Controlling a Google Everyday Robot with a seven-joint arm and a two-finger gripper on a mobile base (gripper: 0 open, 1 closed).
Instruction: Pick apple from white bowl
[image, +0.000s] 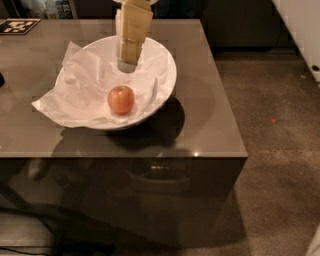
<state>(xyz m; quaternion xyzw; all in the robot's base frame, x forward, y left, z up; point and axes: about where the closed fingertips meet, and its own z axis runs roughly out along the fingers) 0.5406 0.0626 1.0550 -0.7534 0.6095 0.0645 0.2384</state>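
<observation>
The apple (121, 99), small, round and red-orange, lies in the white bowl (169, 75) on crumpled white tissue paper (80, 95). The bowl stands on a grey-brown table (210, 120). My gripper (129, 56), cream-coloured, hangs down from the top edge over the far part of the bowl, above and behind the apple and apart from it. It holds nothing that I can see.
A black-and-white marker tag (19, 25) lies at the table's far left corner. The table's right edge (227, 100) drops to a speckled floor. A white object (305, 30) stands at the far right. Dark cabinets run along the back.
</observation>
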